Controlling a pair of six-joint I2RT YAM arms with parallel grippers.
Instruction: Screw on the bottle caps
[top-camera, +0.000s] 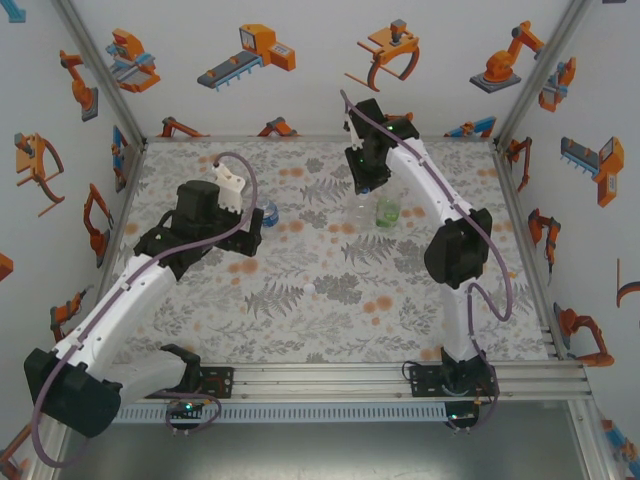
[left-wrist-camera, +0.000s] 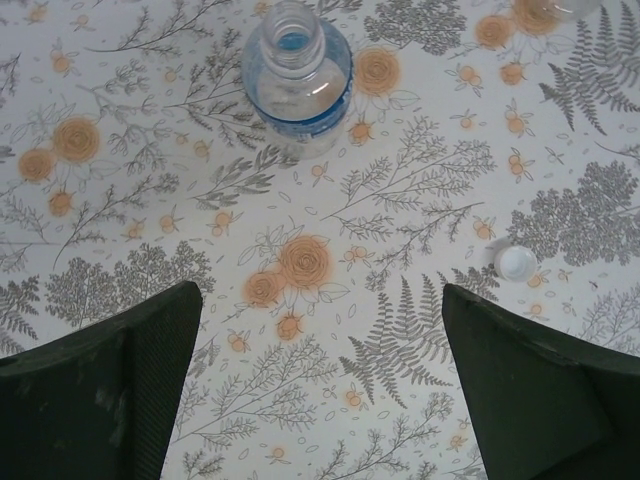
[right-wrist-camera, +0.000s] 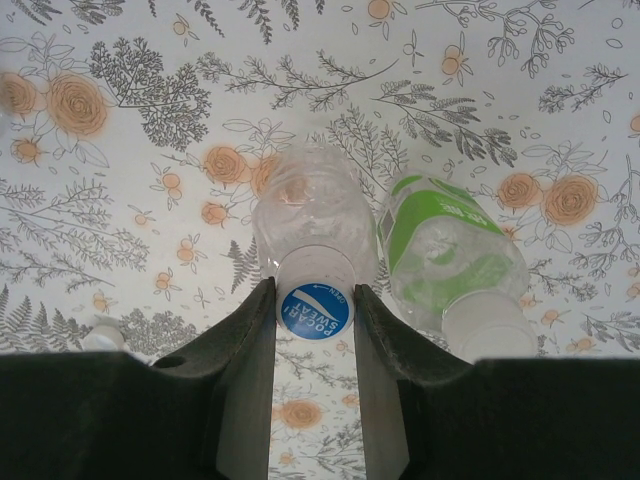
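Note:
My right gripper (right-wrist-camera: 315, 312) is shut on a blue-topped bottle cap (right-wrist-camera: 315, 308) that sits on the neck of the colourless bottle (right-wrist-camera: 312, 215). Right beside it stands the green-tinted bottle (right-wrist-camera: 450, 250), a whitish cap (right-wrist-camera: 487, 328) on its neck. From above, this gripper (top-camera: 366, 185) hangs over both bottles (top-camera: 376, 210) at the back of the table. The blue-labelled bottle (left-wrist-camera: 297, 70) stands upright with its neck uncovered, ahead of my left gripper (left-wrist-camera: 320, 300). That gripper is open, holds nothing and hovers over the cloth. A loose whitish cap (left-wrist-camera: 516, 262) lies just off its right finger.
A flower-and-fern cloth (top-camera: 300, 320) covers the table. Walls with robot pictures close in the left, back and right sides. The blue-labelled bottle (top-camera: 268, 213) is left of centre, and the loose cap (top-camera: 310, 289) lies mid-table. The aluminium rail (top-camera: 330, 378) with both arm bases runs along the near edge.

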